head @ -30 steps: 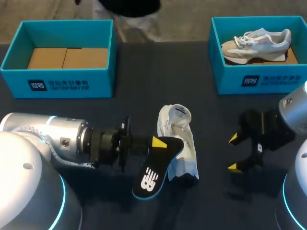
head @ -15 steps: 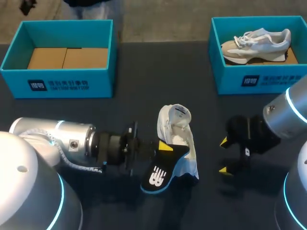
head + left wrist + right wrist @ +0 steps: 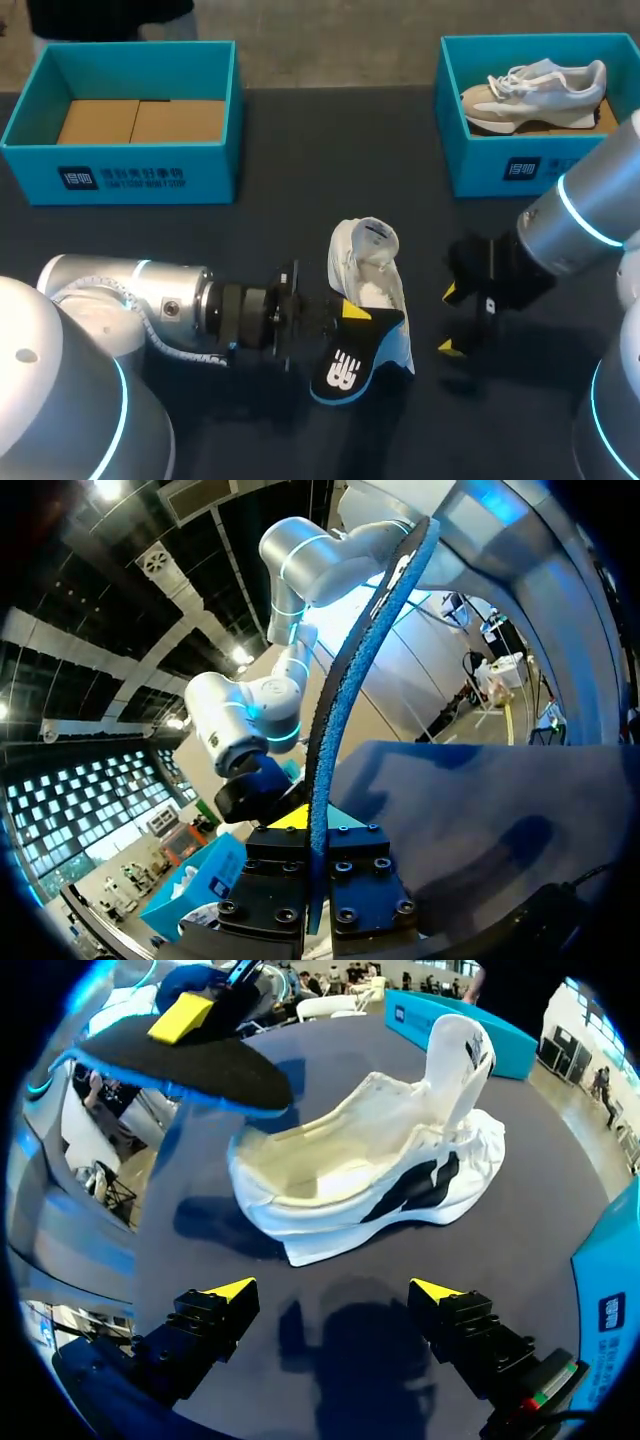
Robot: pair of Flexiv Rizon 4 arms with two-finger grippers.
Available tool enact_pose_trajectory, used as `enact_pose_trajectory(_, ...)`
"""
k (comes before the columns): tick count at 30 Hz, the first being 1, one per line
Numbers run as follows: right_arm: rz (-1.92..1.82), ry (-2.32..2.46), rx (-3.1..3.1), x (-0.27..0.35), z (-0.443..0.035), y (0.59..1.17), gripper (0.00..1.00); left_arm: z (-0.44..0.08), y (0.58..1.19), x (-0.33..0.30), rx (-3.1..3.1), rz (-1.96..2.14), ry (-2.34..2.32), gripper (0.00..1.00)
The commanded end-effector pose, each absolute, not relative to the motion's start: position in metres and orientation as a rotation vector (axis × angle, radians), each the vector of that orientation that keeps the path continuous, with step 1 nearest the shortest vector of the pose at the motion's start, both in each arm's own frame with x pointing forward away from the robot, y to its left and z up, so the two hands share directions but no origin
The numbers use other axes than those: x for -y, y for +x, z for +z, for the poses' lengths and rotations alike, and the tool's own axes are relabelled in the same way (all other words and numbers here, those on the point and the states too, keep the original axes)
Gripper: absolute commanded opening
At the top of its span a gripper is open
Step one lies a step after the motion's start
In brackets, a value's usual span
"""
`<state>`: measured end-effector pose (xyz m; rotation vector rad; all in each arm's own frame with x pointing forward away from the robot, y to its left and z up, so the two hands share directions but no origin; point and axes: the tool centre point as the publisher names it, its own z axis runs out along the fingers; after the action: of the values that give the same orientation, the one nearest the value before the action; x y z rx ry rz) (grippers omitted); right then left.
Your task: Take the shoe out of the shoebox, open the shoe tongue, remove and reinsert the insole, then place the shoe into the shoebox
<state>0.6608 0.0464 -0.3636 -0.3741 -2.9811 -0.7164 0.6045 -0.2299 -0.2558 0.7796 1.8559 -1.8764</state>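
A white shoe (image 3: 368, 272) lies on the dark table with its tongue pulled up; in the right wrist view the shoe (image 3: 370, 1170) stands on its sole with its inside showing. My left gripper (image 3: 344, 312) is shut on a black insole (image 3: 352, 362) with a blue edge, held at the near end of the shoe. Seen edge-on, the insole (image 3: 350, 720) rises from between the left gripper (image 3: 317, 865) pads. My right gripper (image 3: 450, 320) stands open just right of the shoe, nothing between its fingers. In the right wrist view, the right gripper (image 3: 332, 1295) faces the shoe's side, the insole (image 3: 190, 1068) beyond.
A teal shoebox (image 3: 120, 178) with brown cardboard inside stands at the back left. Another teal shoebox (image 3: 545, 168) at the back right holds a second, grey-white shoe (image 3: 535, 88).
My left arm has carried the insole to the right, up against the shoe's near end. My right gripper has moved left toward the shoe, staying open.
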Motion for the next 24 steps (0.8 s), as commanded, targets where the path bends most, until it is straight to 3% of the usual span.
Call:
enact_pose_trajectory(1, -0.646, -0.355, 3.000, -0.0573, -0.3590, 0.6681, 1.00, -0.2615, 0.6082, 0.2354, -1.851, -1.886, 0.767, 0.00)
enact_pose_trajectory(24, -0.584, -0.388, 3.028, -0.0605, -0.3558, 0.6698, 1.00, -0.2641, 0.6140, 0.2378, -1.849, -1.851, 0.831, 0.00)
